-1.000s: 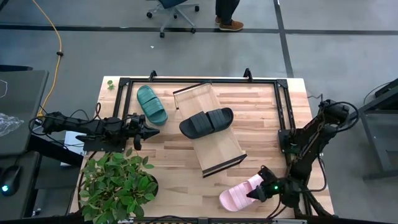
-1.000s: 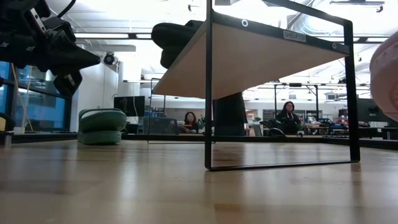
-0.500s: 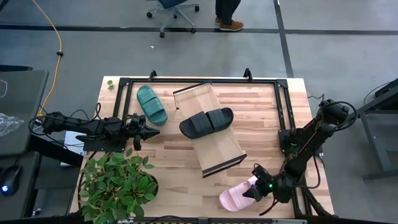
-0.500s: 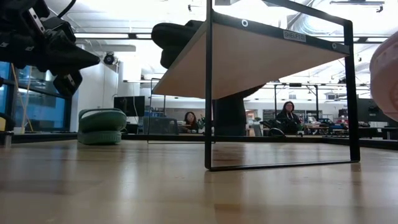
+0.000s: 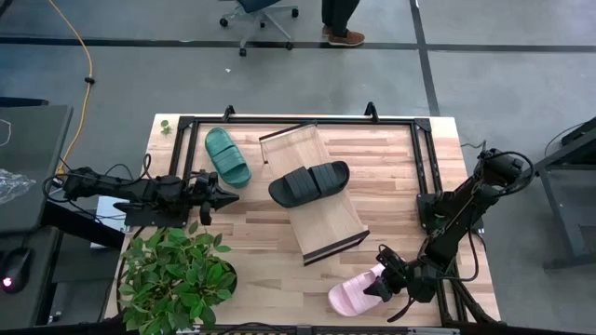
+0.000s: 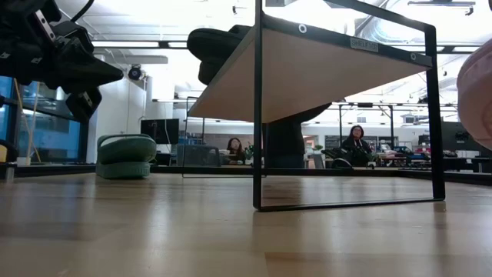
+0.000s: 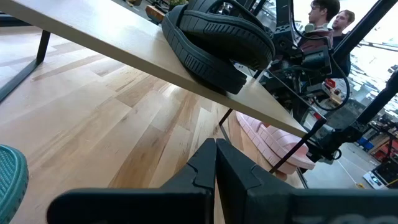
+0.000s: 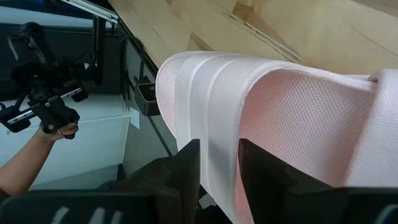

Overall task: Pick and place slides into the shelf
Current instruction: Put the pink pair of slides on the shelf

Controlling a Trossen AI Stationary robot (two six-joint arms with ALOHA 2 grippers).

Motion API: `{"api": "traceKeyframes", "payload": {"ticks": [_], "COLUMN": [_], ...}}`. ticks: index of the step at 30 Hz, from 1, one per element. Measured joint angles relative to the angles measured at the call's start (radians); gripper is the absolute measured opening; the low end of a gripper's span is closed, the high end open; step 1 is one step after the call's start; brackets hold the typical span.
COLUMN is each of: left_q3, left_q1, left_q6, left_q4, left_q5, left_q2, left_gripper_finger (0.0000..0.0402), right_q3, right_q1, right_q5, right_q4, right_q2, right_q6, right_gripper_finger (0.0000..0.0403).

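Observation:
The pale pink slide [image 5: 354, 293] is near the table's near right corner, with my right gripper [image 5: 380, 285] closing on its strap. In the low view its edge [image 6: 478, 92] shows above the tabletop. The black slide [image 5: 309, 182] lies across the shelf [image 5: 326, 219], a light-wood board on black end rails standing slantwise mid-table. The dark green slide [image 5: 227, 155] rests sole down on the table by the far left corner. My left gripper [image 5: 222, 195] hovers shut left of the shelf, touching nothing. My right gripper has the pink slide's wide ribbed strap [image 8: 217, 127] between its two fingers [image 8: 183, 171], at the strap's open edge. In the high view it comes from the table's right side. The part of the slide in the low view is off the table.
A potted plant [image 5: 177, 274] stands at the near left corner beside my left arm. A black metal frame [image 5: 298, 121] runs along the far and side edges. Bare wood lies between shelf and plant. A person's hand [image 8: 59, 127] shows beyond the table.
My right arm's wrist has swung a little toward the table's left, over the pink slide. The slide stays where it was.

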Motion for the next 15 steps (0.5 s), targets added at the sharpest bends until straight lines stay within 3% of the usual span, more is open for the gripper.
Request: {"api": "traceKeyframes", "payload": {"ticks": [15], "left_q3": [0.000], "left_q1": [0.000], "left_q6": [0.000], "left_q4": [0.000], "left_q5": [0.000], "left_q2": [0.000], "left_gripper_finger": [0.0001], "right_q3": [0.000], "right_q1": [0.000], "right_q5": [0.001], "right_q4": [-0.001], "right_q2": [0.000], "right_q6": [0.000], "right_gripper_finger": [0.0024]}}
